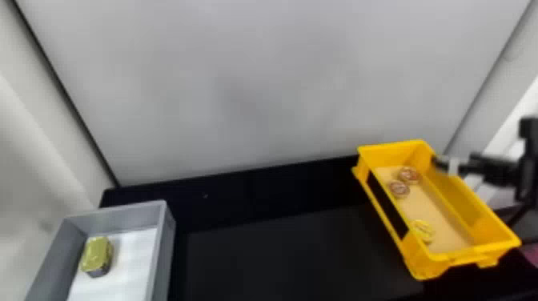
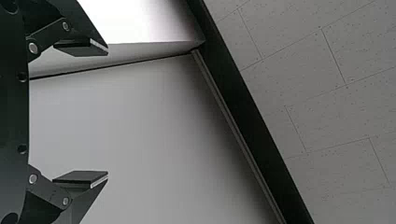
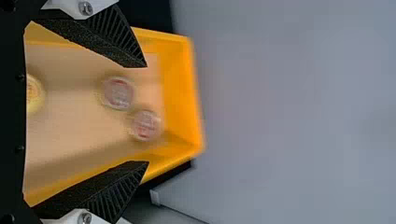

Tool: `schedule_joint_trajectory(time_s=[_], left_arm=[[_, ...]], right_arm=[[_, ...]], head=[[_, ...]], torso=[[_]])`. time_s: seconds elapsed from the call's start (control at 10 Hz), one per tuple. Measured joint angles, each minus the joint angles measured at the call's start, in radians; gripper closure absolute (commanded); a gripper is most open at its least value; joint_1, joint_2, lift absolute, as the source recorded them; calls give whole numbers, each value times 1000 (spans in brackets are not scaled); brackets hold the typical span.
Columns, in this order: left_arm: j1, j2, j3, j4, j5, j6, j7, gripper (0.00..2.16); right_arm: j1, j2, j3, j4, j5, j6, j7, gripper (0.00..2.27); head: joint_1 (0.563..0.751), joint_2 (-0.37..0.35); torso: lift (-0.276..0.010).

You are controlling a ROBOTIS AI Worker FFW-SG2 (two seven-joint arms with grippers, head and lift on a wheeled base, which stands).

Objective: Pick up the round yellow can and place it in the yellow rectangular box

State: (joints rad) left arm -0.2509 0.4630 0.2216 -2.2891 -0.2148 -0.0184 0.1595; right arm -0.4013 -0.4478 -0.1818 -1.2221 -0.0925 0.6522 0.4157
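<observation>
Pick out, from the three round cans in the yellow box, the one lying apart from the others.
The yellow-topped can, toward the near end of the yellow box; the two reddish-topped cans sit close together farther back.

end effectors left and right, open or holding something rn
Left end effector: open, nothing between its fingers.
Right end effector: open, holding nothing, at the yellow box.

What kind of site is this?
Probably a robot test or sorting cell: a yellow box holding round cans and a grey bin stand on a black table, backed by a plain grey panel.
</observation>
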Motion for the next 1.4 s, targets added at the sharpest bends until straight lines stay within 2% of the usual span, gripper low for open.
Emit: schedule_joint_trajectory(time_s=[0.2,0.4,0.6,0.9,1.1,1.4], left_arm=[[5,1,8,-6,0,5,0,314],[12,1,17,-13,0,12,0,314],[17,3,33,-19,0,20,0,314],[32,6,73,-28,0,24,7,314],[44,5,106,-35,0,19,16,314],[59,6,153,-45,0,10,22,314]], right_arm=[[49,-8,-62,-375,11,17,-114,76],[74,-22,-95,-722,79,36,-234,79],[58,-25,-75,-932,180,29,-301,84],[-24,-23,12,-1075,313,-71,-390,101],[-89,-21,72,-1114,384,-174,-450,108],[-185,-35,155,-1123,404,-306,-525,110]], head=[[740,18],[740,18],[740,18],[740,18],[740,18],[740,18]], torso=[[0],[0],[0],[0],[0],[0]])
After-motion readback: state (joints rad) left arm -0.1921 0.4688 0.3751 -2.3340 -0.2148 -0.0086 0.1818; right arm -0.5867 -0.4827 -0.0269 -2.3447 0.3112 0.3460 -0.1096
